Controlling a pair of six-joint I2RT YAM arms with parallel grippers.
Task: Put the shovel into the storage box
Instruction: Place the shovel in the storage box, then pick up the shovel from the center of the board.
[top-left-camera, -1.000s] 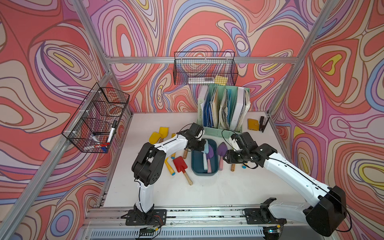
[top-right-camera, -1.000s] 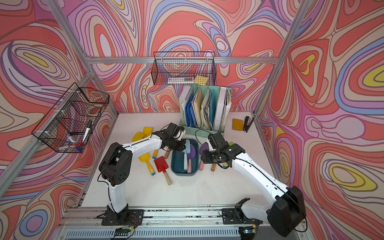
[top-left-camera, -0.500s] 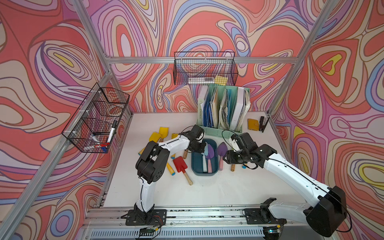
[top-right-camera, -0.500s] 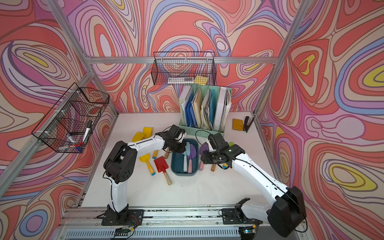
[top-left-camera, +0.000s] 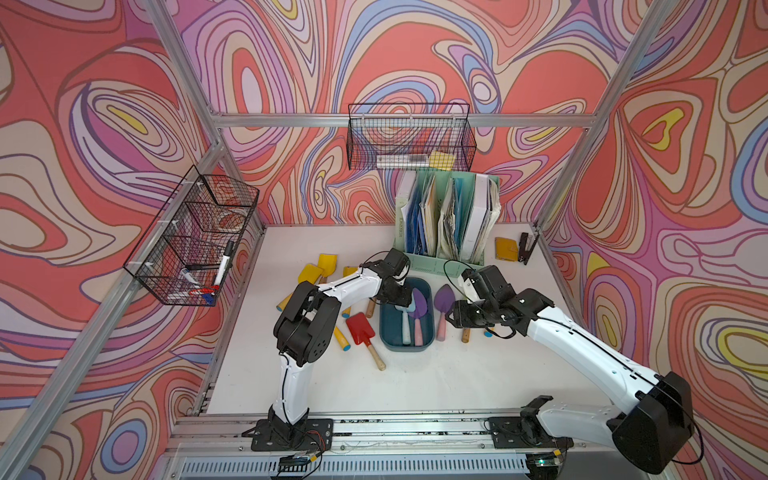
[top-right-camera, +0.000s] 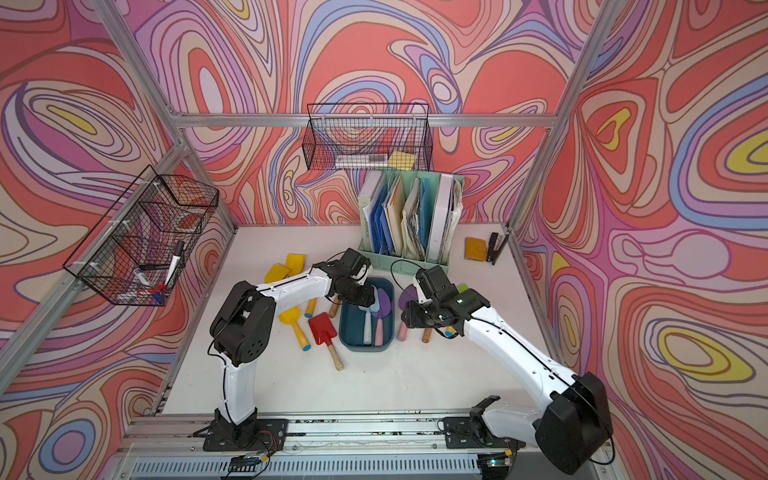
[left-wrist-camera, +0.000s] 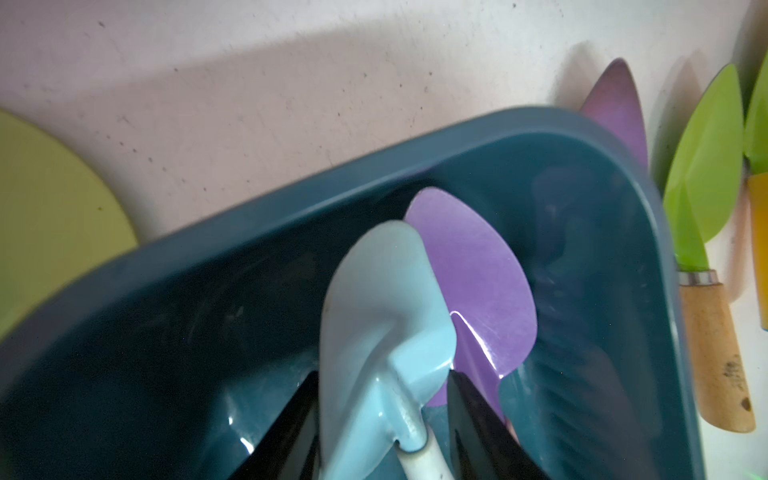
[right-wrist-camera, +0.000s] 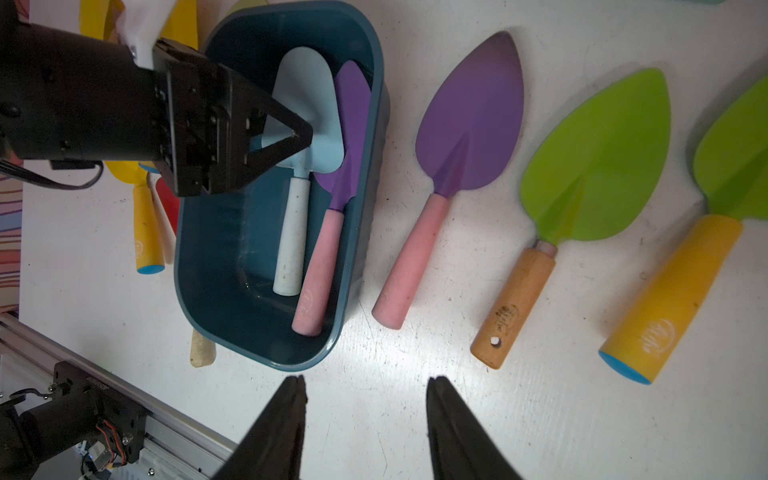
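Off on the left wall hangs a black wire basket (top-left-camera: 195, 237) with markers in it. On the table (top-left-camera: 457, 382) below it, yellow shovels (top-left-camera: 327, 262) and a red shovel (top-left-camera: 359, 328) lie loose beside the left arm. That arm reaches into the storage box (top-left-camera: 407, 348), which sits mid-table. The pale blue shovel (right-wrist-camera: 307, 83) lies inside the box, handle flat on its floor and blade towards the far end. A purple shovel (right-wrist-camera: 353, 124) is tucked against its right side (pink handle, blade tilted against the box wall). The left fingers (left-wrist-camera: 473, 419) stand parted on either side of the blue blade's shoulders, close against it. Just right of the box a second purple shovel (right-wrist-camera: 473, 116) lies on the table, and beyond it two green shovels (right-wrist-camera: 602, 158). The right fingers (right-wrist-camera: 451, 428) hover apart over bare table near the box's near end, holding nothing.
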